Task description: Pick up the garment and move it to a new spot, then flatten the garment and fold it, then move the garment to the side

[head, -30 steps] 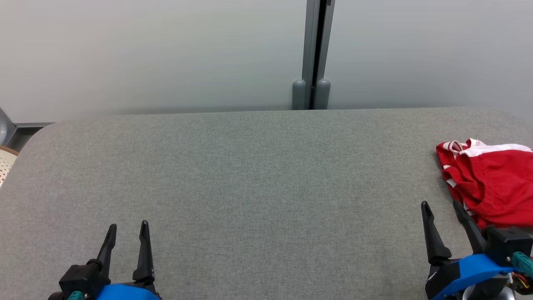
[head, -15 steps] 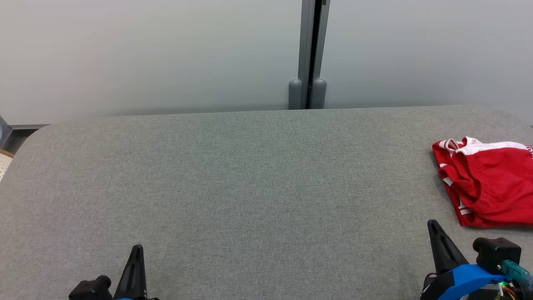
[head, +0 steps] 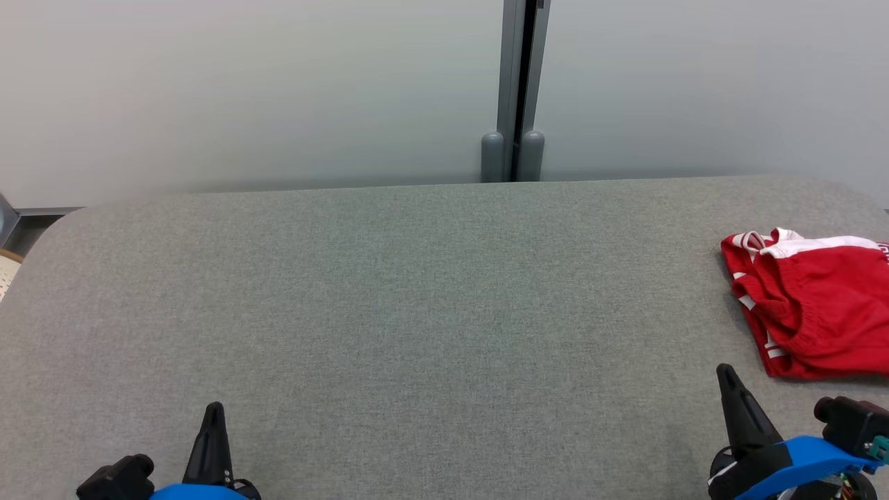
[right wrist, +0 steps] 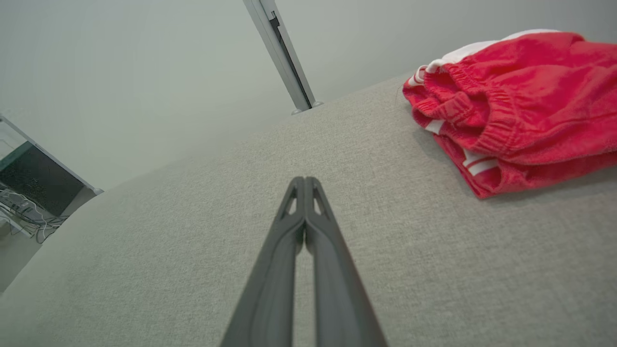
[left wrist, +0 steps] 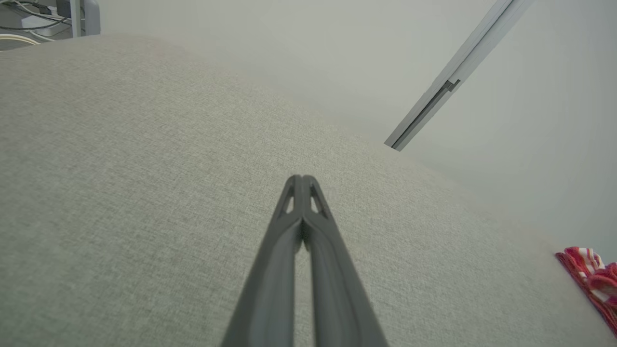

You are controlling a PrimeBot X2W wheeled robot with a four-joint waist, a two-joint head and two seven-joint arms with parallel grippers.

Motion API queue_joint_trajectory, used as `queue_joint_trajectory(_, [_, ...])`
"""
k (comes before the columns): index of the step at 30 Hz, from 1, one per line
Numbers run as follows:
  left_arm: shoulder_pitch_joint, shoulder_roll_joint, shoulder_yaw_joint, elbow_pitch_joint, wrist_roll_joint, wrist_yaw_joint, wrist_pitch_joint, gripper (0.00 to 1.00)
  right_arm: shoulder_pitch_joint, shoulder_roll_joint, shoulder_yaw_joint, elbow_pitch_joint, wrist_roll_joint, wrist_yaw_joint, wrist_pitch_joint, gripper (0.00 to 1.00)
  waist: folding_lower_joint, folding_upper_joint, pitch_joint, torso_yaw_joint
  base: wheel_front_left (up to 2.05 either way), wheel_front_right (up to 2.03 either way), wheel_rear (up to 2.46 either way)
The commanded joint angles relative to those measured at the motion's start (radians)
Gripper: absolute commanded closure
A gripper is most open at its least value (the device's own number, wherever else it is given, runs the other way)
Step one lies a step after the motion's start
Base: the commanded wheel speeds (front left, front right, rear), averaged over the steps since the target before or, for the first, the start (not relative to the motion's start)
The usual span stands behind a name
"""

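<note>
The garment point(head: 816, 316) is a red piece with white stripes and an elastic waistband, lying folded at the right edge of the grey table point(head: 430, 312). In the right wrist view the garment point(right wrist: 516, 106) lies ahead and to the right; the left wrist view catches the garment point(left wrist: 590, 277) at its far right edge. My right gripper point(head: 726, 375) hovers near the table's front right, a little short of the garment, shut with nothing in it point(right wrist: 304, 182). At the front left my left gripper point(head: 212, 411) is shut and empty too point(left wrist: 301, 179).
A pale wall with a grey vertical post point(head: 515, 90) runs behind the table. A desk with cables point(right wrist: 29, 202) stands off the table's left end. The table's corners are rounded.
Both grippers have shut from open and drawn back toward the front edge. The head camera shifted slightly, so the picture moved a little.
</note>
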Motion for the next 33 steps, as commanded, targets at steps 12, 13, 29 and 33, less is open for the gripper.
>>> queue_joint_trajectory(12, [-0.052, -0.006, 0.033, -0.034, -0.182, -0.011, 0.05, 1.0, -0.043, -0.004, -0.004, -0.002, 0.212, 0.0, 0.017, 1.0, 0.0, -0.0001, 0.0, 0.0, 0.0, 0.0, 0.0])
queue_joint_trajectory(13, [-0.054, -0.007, 0.035, -0.036, -0.196, -0.012, 0.054, 1.0, -0.044, -0.004, -0.004, -0.001, 0.227, 0.0, 0.019, 1.0, 0.0, -0.0001, 0.0, 0.0, 0.0, 0.0, 0.0])
queue_joint_trajectory(29, [-0.077, -0.019, 0.064, -0.053, -0.39, -0.019, 0.11, 1.0, -0.064, -0.005, -0.007, 0.014, 0.45, 0.0, 0.037, 1.0, 0.0, -0.0001, 0.0, 0.0, 0.0, 0.0, 0.0])
queue_joint_trajectory(33, [-0.083, -0.022, 0.071, -0.057, -0.434, -0.021, 0.123, 1.0, -0.069, -0.005, -0.008, 0.017, 0.5, 0.0, 0.042, 1.0, 0.0, -0.0001, 0.0, 0.0, 0.0, 0.0, 0.0])
